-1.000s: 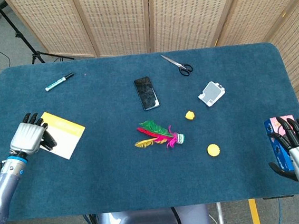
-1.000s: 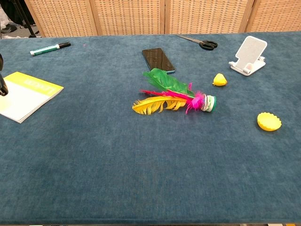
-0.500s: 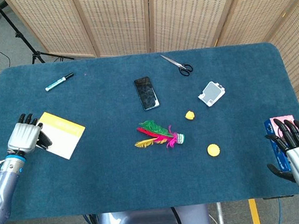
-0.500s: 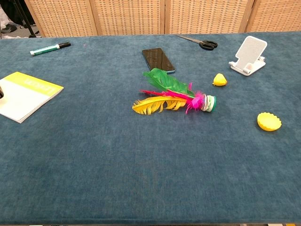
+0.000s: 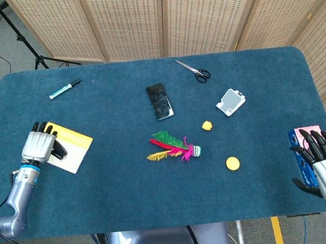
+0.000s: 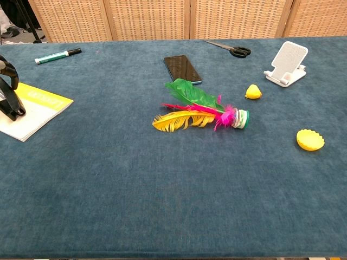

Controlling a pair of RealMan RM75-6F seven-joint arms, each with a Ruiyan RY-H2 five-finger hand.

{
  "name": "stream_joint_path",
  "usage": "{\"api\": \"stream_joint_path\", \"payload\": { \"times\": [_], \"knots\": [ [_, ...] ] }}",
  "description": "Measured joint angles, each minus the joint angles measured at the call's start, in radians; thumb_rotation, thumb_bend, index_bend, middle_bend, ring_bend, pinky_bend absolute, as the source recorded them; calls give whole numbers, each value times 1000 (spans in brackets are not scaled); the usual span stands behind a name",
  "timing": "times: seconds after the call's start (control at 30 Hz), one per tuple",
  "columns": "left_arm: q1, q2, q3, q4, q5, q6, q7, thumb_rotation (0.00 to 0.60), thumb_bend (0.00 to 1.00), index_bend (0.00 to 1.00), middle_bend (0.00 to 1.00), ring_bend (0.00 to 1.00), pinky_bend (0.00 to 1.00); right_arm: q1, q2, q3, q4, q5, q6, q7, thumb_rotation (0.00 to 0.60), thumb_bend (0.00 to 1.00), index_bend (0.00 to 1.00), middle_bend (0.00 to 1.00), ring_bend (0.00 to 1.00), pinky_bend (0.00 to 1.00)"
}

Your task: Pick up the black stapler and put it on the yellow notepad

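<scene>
Bright, even light; soft shadows; sharp focus.

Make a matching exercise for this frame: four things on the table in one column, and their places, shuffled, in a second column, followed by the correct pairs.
Things:
1. black stapler
2. scissors
3. marker pen
4. yellow cap

Places:
A. far edge of the table, right of centre
B. on the yellow notepad, under the left hand
C. near side, right of the feather shuttlecock
D. far left, beyond the notepad

Pairs: 1-B, 2-A, 3-D, 4-C
</scene>
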Motion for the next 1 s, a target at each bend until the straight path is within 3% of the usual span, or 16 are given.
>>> {"api": "stream_joint_path", "payload": {
  "times": [0.1,0.23,0.4,0.77,1.0],
  "knots": [
    [3,-1,0,1,-1,-6,4,600,279,365,141,21,115,-1,1,-1,0,-2,2,-1,600,208,257,57,0,20],
    [9,3,-2,-3,-8,-11,15,600,271,238,25,0,38,-3,3,-1,-3,-4,6,-1,600,208,257,57,0,20],
    [19,9,-9,-5,-9,-1,15,600,260,56,0,0,0,-3,1,-4,-6,-11,5,-8,600,208,257,57,0,20],
    [33,41,-29,-57,10,31,-10,600,257,32,0,0,0,-3,0,-3,-6,-7,4,-7,600,208,257,57,0,20],
    [67,136,-45,-250,72,133,-59,600,246,32,0,0,0,-3,7,0,-9,-2,7,4,600,208,257,57,0,20]
  ]
}}
